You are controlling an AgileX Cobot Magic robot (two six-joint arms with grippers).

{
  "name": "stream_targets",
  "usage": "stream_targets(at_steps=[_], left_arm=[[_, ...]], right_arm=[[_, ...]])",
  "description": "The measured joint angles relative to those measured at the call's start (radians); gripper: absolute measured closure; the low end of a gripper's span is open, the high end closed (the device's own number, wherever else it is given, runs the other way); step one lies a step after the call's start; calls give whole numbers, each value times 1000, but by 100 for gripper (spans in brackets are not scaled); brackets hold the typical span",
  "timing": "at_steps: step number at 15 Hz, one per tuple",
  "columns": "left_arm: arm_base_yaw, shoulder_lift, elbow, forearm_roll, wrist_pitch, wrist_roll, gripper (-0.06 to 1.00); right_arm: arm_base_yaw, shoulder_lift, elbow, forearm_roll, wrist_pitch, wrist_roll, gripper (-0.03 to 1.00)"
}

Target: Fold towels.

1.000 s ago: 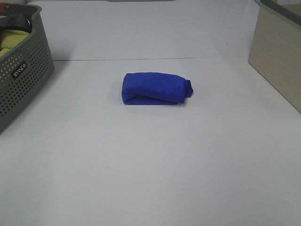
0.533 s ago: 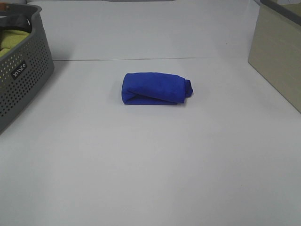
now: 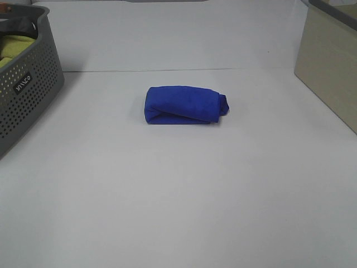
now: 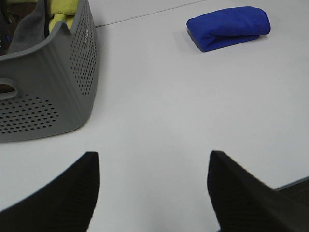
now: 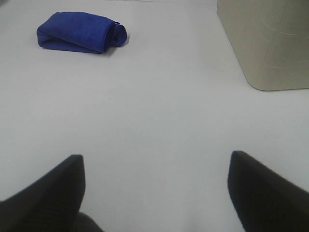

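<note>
The grey perforated basket (image 3: 25,84) at the 9 to 10 o'clock edge of the overhead view carries a small dark label with pale lettering on its side; the letters are too small and tilted to read with confidence. No other writing shows anywhere.

The blue towel (image 3: 184,104) lies folded into a compact bundle on the white table (image 3: 178,195), a little toward 12 o'clock from the middle of the overhead view. Its long axis runs from 9 o'clock to 3 o'clock. The 3 o'clock end is a rounded, rolled-looking nub, while the 9 o'clock end is a blunter fold with layered edges showing along the near side.

Yellow-green cloth (image 4: 65,9) and a grey cloth (image 4: 26,34) sit inside the basket. A beige bin (image 3: 329,61) stands at the 2 to 3 o'clock edge, well apart from the towel.

The left gripper (image 4: 152,193) has its jaws partly open over bare table, holding nothing, with the basket near it. The right gripper (image 5: 154,193) is spread wide and empty, the towel well away from it.
</note>
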Motion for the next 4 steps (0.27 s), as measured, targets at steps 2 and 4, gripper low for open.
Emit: stream_targets(at_steps=[2,4], left_arm=[[0,0,0,0,0,0,32],[0,0,0,0,0,0,32]], right_arm=[[0,0,0,0,0,0,20],[0,0,0,0,0,0,20]])
